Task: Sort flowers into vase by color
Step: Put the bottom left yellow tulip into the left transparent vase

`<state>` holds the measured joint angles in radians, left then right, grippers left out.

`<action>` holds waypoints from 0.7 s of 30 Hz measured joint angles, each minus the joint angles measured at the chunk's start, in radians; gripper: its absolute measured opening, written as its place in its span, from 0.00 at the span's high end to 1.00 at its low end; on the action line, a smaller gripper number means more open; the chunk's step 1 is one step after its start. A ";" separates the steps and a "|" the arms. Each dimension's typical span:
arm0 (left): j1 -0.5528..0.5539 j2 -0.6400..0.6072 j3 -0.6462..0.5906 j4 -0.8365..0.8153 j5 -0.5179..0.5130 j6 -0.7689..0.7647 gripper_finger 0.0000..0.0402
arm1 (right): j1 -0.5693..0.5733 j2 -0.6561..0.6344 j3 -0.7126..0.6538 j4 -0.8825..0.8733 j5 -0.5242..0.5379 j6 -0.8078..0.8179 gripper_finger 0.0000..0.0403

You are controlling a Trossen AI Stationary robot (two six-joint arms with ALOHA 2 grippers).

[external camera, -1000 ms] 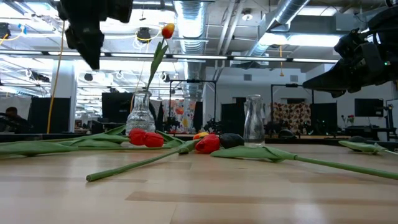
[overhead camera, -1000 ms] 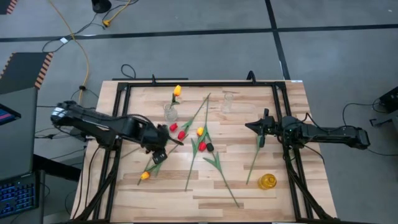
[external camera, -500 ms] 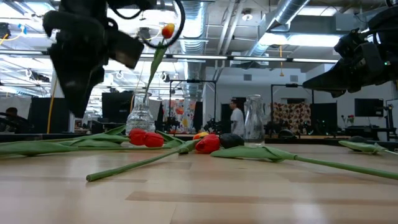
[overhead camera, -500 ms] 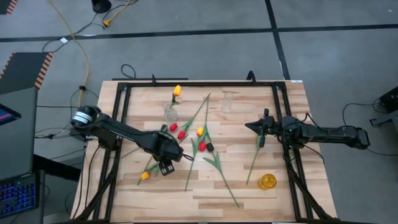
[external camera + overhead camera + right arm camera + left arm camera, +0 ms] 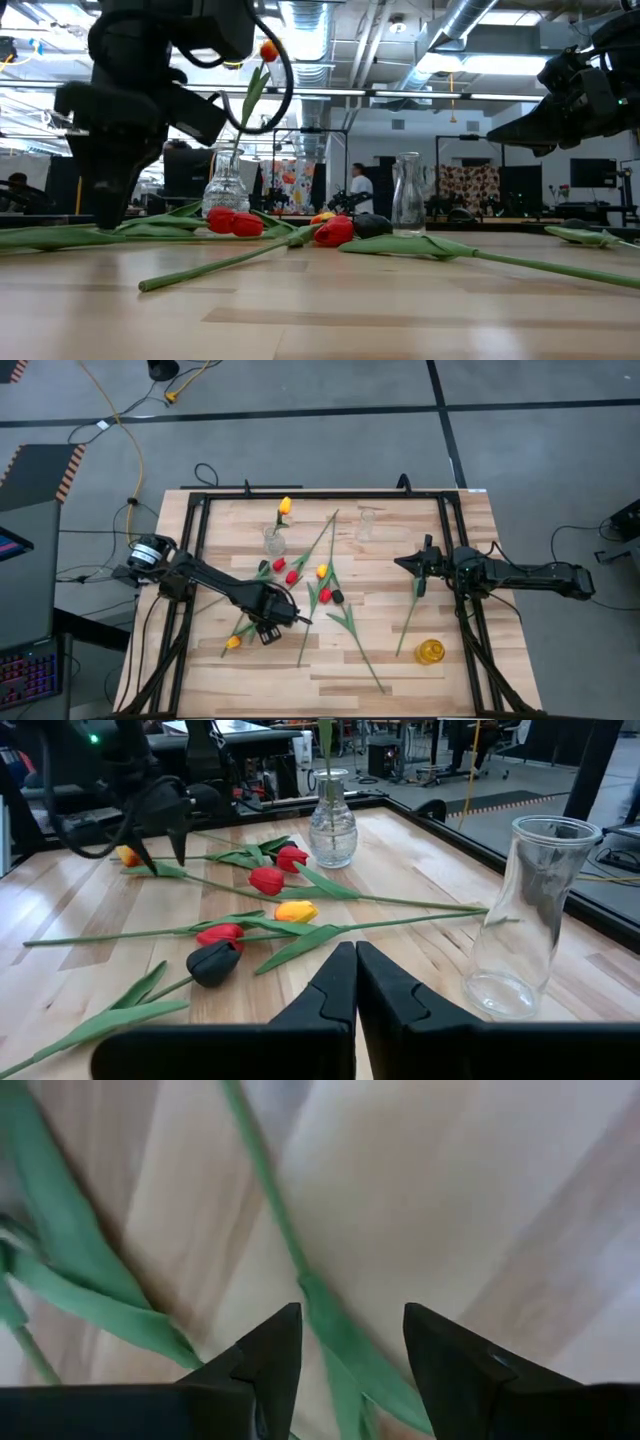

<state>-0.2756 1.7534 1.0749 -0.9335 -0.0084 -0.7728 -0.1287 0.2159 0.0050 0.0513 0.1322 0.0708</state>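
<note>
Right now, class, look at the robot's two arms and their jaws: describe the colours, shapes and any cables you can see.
Both arms are dark, nearly black, slim jointed tubes. The left arm has a round silvery part at its base end, and a black cable loops beside it in the low view. The left gripper and the right gripper each end in two black, wedge-shaped jaws tapering to points. No markings are legible.

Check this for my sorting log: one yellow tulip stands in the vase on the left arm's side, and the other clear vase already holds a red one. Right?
Not quite. The yellow tulip does stand in the vase on the left arm's side, but the other clear vase holds nothing. The right wrist view shows it empty; the red tulips lie on the table.
</note>
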 joint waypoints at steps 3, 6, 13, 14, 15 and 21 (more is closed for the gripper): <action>0.000 -0.001 -0.001 -0.030 -0.008 -0.010 0.60 | 0.000 0.000 0.000 0.000 0.000 0.000 0.91; 0.000 -0.001 -0.001 -0.015 -0.016 -0.021 0.60 | 0.000 0.000 0.000 0.000 0.000 0.000 0.91; -0.002 -0.001 -0.052 0.044 -0.021 -0.043 0.60 | 0.000 0.000 0.000 0.000 0.000 0.000 0.91; -0.003 -0.001 -0.064 0.050 -0.015 -0.045 0.60 | 0.000 0.000 0.000 0.000 0.000 0.000 0.91; -0.004 -0.001 -0.076 0.066 -0.008 -0.049 0.60 | 0.000 0.000 0.000 0.000 0.000 0.000 0.91; -0.004 -0.006 -0.093 0.094 0.001 -0.052 0.64 | 0.000 0.000 0.000 0.007 0.000 0.000 0.91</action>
<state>-0.2794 1.7477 0.9817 -0.8399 -0.0077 -0.8246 -0.1287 0.2157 0.0051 0.0587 0.1322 0.0711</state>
